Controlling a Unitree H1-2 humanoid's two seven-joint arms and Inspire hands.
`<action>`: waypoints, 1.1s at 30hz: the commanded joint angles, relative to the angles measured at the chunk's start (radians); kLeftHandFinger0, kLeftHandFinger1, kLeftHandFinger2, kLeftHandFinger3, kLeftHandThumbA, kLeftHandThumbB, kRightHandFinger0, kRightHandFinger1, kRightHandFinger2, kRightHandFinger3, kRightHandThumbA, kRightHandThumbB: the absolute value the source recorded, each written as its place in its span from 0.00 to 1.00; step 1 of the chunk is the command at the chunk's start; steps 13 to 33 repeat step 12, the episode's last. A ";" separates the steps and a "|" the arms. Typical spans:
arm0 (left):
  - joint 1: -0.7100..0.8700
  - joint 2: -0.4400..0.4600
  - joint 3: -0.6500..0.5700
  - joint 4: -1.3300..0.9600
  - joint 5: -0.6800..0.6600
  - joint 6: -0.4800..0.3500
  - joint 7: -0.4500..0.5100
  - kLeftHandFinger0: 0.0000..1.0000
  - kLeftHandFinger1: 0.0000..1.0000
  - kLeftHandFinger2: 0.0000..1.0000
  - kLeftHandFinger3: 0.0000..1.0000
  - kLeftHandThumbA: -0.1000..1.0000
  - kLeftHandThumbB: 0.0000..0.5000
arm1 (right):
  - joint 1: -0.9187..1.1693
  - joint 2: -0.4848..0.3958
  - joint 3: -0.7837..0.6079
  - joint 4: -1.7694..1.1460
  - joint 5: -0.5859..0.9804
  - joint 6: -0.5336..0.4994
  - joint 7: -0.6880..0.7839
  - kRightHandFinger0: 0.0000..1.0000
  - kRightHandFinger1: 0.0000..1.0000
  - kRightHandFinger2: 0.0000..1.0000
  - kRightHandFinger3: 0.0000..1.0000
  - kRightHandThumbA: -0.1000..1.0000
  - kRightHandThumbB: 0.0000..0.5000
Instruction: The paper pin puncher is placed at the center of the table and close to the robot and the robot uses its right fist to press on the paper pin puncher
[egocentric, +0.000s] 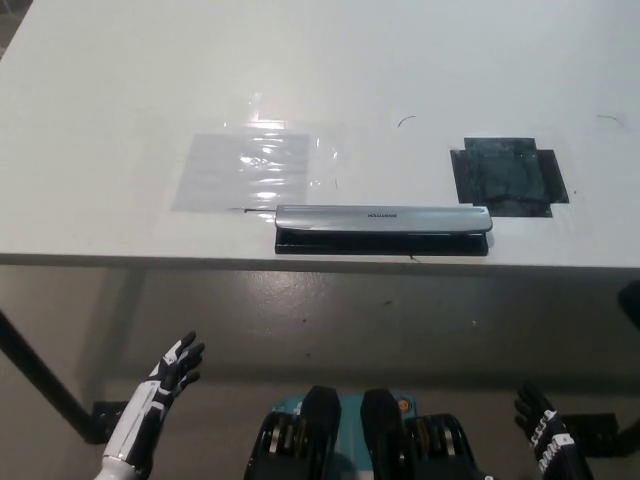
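Puncher (382, 229) lying lengthwise along near edge of white counter (120, 90), within reach for pressing. Below puncher, off the counter: black right hand (541, 436) at lower right, fingers spread, no fist yet; white left hand (170, 375) resting lower left, released.

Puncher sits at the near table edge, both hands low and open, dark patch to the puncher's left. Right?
One thing is off: the dark patch is not to the left of the puncher but beyond its right end, as the head view shows. The puncher is at the near table edge, and the left hand and right hand are low and open.
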 joint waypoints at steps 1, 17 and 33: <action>-0.010 0.010 0.010 -0.016 -0.013 -0.015 -0.005 1.00 1.00 1.00 1.00 1.00 0.40 | -0.010 0.005 -0.016 -0.018 -0.020 -0.063 0.004 1.00 1.00 1.00 1.00 1.00 0.89; -0.002 0.008 0.016 -0.022 -0.002 -0.013 0.005 1.00 1.00 1.00 1.00 1.00 0.41 | -0.015 -0.003 -0.021 -0.003 -0.030 -0.090 0.012 1.00 1.00 1.00 1.00 1.00 0.77; -0.002 0.008 0.016 -0.022 -0.002 -0.013 0.005 1.00 1.00 1.00 1.00 1.00 0.41 | -0.015 -0.003 -0.021 -0.003 -0.030 -0.090 0.012 1.00 1.00 1.00 1.00 1.00 0.77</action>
